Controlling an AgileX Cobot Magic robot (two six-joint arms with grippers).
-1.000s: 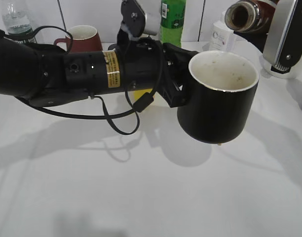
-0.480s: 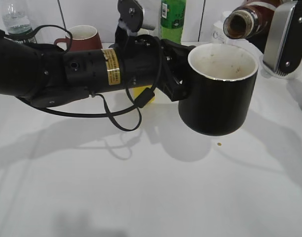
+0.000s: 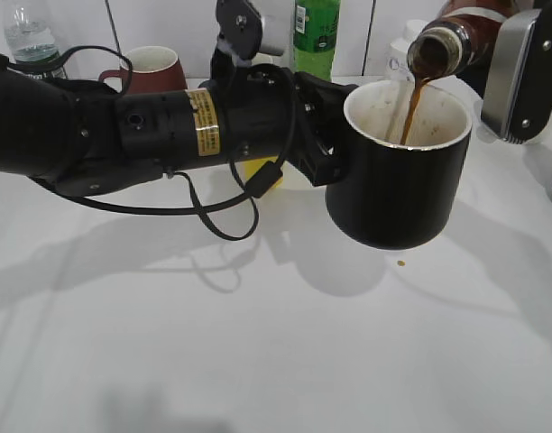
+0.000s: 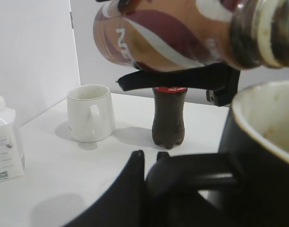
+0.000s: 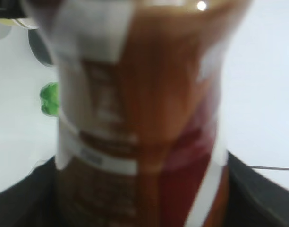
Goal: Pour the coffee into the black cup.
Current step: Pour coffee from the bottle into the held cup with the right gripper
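The black cup [image 3: 398, 176], glossy with a white inside, is held off the white table by my left gripper [image 3: 319, 135], shut on its handle [image 4: 215, 177]. The cup's rim shows at the right of the left wrist view [image 4: 265, 127]. My right gripper [image 3: 519, 63] is shut on the coffee bottle [image 3: 456, 41], tilted mouth-down over the cup. A brown stream [image 3: 409, 113] runs from the bottle mouth into the cup. The bottle's red-brown and white label fills the right wrist view [image 5: 140, 123] and crosses the top of the left wrist view [image 4: 182, 33].
A maroon mug [image 3: 154, 70], a green bottle [image 3: 316, 36], a clear bottle [image 3: 31, 36] and a white bottle [image 3: 404, 65] stand at the back. A small brown drop [image 3: 401, 263] lies under the cup. A white mug [image 4: 90, 113], a dark cola bottle [image 4: 169, 116] and a white jar [image 4: 4, 137] stand beyond.
The coffee bottle has tipped further down over the cup, and coffee now streams into it. The cup has risen slightly since a second ago.
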